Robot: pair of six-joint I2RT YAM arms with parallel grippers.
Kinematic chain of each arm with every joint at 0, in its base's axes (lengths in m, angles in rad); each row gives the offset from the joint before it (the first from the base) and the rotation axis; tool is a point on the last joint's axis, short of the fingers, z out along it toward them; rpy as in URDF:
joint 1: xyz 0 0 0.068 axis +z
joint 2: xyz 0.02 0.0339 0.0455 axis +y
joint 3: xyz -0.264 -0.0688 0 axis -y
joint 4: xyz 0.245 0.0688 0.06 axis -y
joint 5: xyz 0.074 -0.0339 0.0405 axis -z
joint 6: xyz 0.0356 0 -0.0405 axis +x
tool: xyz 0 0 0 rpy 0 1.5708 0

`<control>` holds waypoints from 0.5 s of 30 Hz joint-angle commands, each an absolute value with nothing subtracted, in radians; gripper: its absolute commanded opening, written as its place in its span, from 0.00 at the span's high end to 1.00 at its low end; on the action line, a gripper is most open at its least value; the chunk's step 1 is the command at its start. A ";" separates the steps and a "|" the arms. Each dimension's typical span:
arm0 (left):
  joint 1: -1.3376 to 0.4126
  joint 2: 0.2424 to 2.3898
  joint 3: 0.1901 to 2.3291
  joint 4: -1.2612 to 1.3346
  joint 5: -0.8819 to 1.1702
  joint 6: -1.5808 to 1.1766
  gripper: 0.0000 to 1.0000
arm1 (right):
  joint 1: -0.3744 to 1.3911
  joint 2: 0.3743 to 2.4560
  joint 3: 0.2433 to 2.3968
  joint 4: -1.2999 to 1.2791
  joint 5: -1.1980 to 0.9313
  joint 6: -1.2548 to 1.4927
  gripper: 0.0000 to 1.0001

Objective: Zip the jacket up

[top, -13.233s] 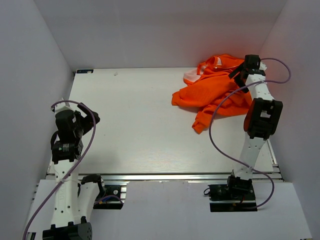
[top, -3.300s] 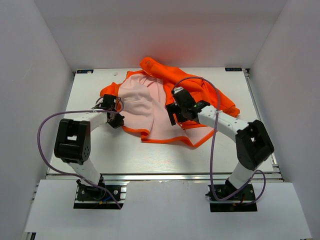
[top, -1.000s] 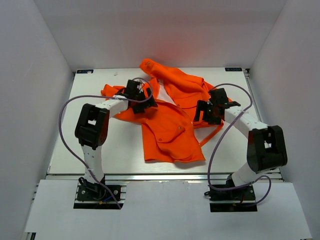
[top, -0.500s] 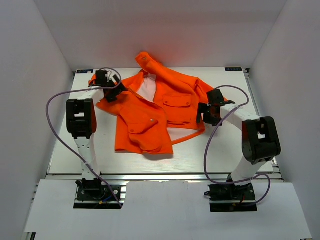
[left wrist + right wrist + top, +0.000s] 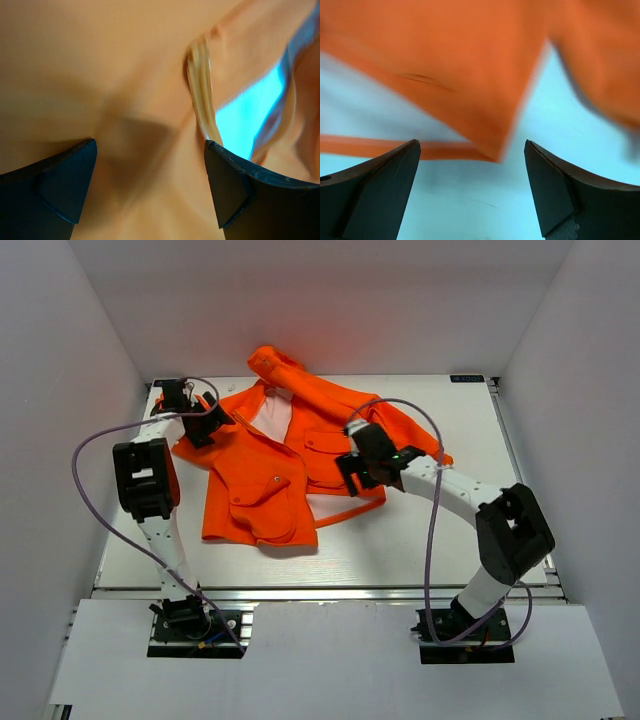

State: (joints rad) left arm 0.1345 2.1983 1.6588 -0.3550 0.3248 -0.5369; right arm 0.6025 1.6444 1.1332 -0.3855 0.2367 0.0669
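White table, jacket, left jaws by sleeve, right jaws by hem, both gaping empty

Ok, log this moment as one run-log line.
jacket: front-up on table, unzipped | left gripper: open, over fabric at far-left | right gripper: open, over front panel edge | zipping: not started

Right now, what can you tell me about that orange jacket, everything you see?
The jacket is bright orange, soft cloth, lying front-up and rumpled on the table. It is unzipped: pale lining shows at the neck. Two flap pockets sit on the chest, and one sleeve reaches toward the back wall. The left end effector and right end effector are both open, close over it.
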 commanded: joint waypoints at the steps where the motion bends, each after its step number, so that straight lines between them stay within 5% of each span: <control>1: 0.118 1.934 1.562 -0.426 0.324 -0.520 0.02 | 0.699 1.655 1.238 -0.365 0.241 -0.070 0.11; 6: 0.019 1.755 1.436 -0.564 0.131 -0.537 0.02 | 0.759 1.752 1.298 -0.311 0.169 -0.181 0.11; 15: -0.185 1.511 1.070 -0.515 0.130 -0.561 0.02 | 0.784 1.974 1.488 -0.265 0.077 -0.252 0.11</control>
State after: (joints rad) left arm -0.1734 1.5097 1.1492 -0.4923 0.1749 -0.5480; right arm 0.7738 1.9583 1.4033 -0.3099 0.1066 -0.2028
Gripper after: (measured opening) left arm 0.978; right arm 0.894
